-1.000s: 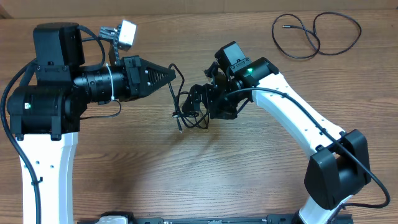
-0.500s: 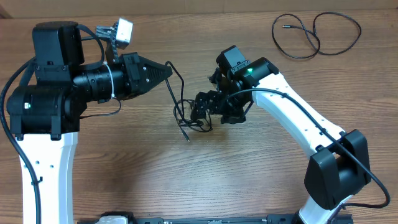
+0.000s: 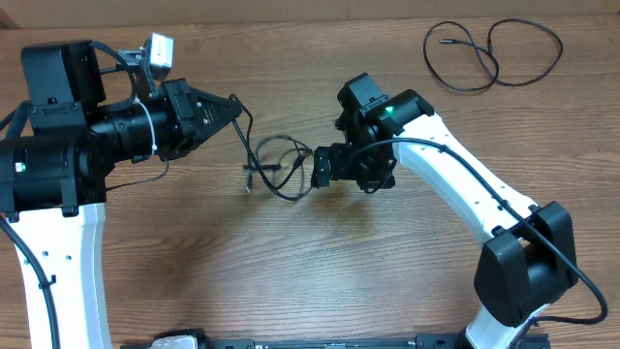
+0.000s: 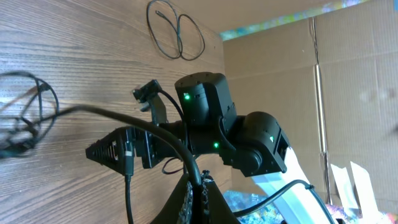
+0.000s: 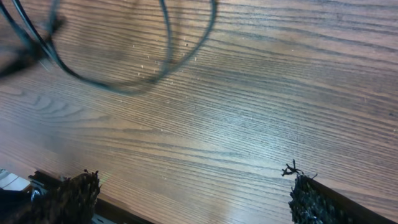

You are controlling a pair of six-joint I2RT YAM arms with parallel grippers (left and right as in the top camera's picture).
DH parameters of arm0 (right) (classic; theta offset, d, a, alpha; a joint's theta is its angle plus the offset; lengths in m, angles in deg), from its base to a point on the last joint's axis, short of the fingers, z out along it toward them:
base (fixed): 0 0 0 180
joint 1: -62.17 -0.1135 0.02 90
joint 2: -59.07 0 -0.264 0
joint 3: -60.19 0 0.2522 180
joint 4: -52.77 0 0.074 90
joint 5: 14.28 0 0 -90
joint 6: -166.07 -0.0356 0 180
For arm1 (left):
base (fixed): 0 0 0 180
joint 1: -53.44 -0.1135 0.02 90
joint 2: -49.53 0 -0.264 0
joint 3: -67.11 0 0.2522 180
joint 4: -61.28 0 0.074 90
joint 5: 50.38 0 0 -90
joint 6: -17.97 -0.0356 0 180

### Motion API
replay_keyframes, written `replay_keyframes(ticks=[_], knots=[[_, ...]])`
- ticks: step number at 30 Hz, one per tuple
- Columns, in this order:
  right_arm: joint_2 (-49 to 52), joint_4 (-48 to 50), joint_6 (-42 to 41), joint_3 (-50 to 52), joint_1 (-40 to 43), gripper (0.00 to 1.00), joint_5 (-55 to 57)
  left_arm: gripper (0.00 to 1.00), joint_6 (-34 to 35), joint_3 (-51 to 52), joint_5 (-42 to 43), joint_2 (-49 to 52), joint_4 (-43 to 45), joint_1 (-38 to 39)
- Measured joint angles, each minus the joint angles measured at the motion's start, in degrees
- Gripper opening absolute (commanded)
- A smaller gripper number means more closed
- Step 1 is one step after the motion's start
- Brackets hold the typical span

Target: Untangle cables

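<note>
A loose tangle of thin black cables (image 3: 263,167) hangs above the wooden table between the two arms. My left gripper (image 3: 235,101) is shut on one strand of it, held above the table at the left. In the left wrist view that cable (image 4: 93,111) runs in a slack curve from my left gripper (image 4: 198,186) out to the loops at the left edge. My right gripper (image 3: 318,167) hangs open just right of the tangle, holding nothing. In the right wrist view my right gripper (image 5: 193,196) is wide apart over bare wood, with a blurred cable loop (image 5: 124,84) at the upper left.
A separate black cable (image 3: 492,56) lies in two loops at the far right corner of the table, also seen as the far cable (image 4: 179,37) in the left wrist view. Cardboard walls stand beyond the table's far edge.
My left gripper has drawn back to the left with its strand. The tangle has swung left, out from under the right gripper, and opened into looser loops. The right gripper has stayed open.
</note>
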Motion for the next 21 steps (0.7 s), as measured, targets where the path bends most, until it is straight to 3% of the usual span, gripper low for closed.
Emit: replay_keyframes(ticks=[12, 21], knots=[[0.00, 5.88, -0.04, 0.00, 0.00, 1.00, -9.62, 0.04, 5.22, 0.00, 1.09, 0.00, -0.55, 0.00], [0.00, 10.25, 0.04, 0.02, 0.00, 1.00, -15.56, 0.04, -2.32, 0.00, 0.61, 0.00, -5.64, 2.91]])
